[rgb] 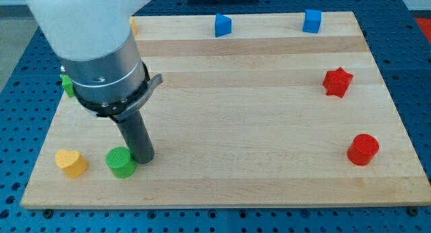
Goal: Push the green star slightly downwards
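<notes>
My tip (142,157) touching green cylinder (120,161)

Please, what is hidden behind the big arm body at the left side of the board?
A green block peeks out at the arm's left edge, mostly covered, so its shape cannot be told. A sliver of an orange-yellow block shows near the board's top edge.

No readable text, labels, brands or numbers anywhere that I can see: none on the wooden board (269,125), the blocks, or my arm (all surfaces plain).
</notes>
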You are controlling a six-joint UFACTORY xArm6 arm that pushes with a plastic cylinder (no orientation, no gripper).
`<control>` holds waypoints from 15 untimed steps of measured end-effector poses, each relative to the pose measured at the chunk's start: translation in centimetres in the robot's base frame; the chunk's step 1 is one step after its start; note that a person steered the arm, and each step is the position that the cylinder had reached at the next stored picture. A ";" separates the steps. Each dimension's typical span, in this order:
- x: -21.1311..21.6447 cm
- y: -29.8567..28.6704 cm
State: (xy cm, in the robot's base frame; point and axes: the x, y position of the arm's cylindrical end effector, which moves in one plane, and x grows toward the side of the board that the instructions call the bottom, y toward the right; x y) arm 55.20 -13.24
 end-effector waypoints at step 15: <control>-17.3 -17.1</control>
State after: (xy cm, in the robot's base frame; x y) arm 37.85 -30.31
